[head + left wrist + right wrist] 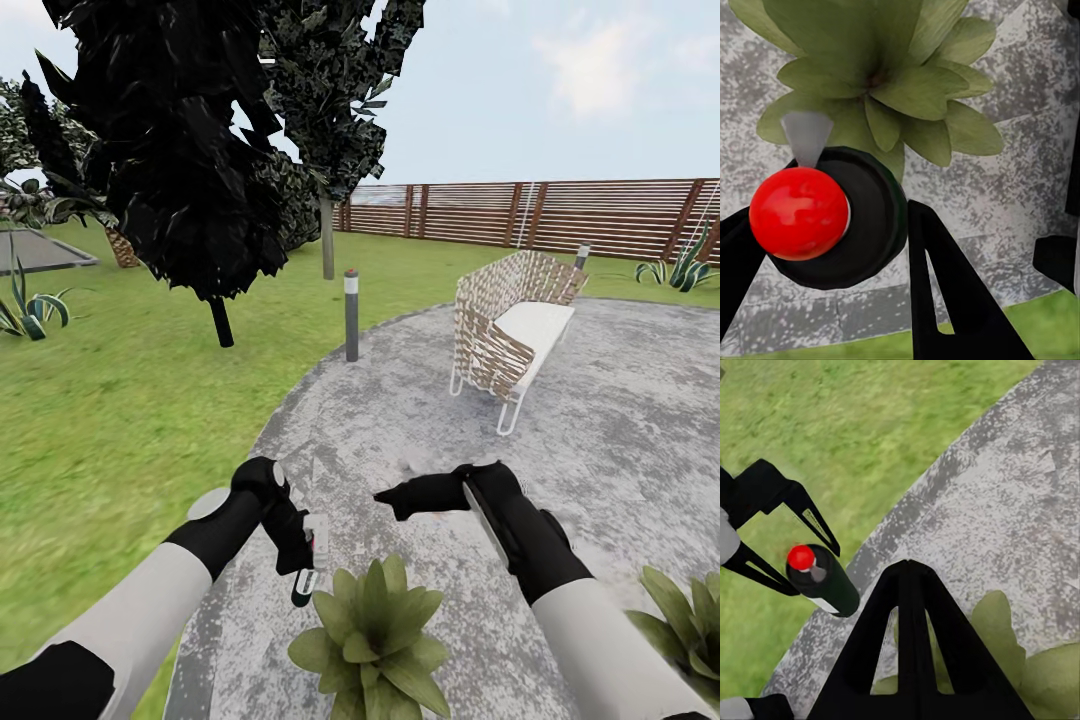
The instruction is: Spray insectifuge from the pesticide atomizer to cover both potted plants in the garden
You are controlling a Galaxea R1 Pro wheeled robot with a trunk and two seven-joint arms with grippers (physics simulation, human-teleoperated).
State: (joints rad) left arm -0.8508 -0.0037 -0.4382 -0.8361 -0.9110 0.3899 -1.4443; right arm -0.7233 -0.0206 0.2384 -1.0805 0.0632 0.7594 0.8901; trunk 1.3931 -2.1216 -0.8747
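Atomizer [312, 560] just above potted plant [372, 635]; bench [512, 325] behind, right.

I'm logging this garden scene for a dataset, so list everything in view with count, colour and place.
pesticide atomizer: one, dark body with a red ball at its end, held in the left gripper above a plant
potted plants: two, green, on the paving nearest the robot
bench: one, woven brown with white cushion, on the paving
bollard lights: two, grey, at the paving's edge
trees: dark, on the lawn
fence: brown slats, far side
left gripper: black, shut on the atomizer
right gripper: black, fingers together
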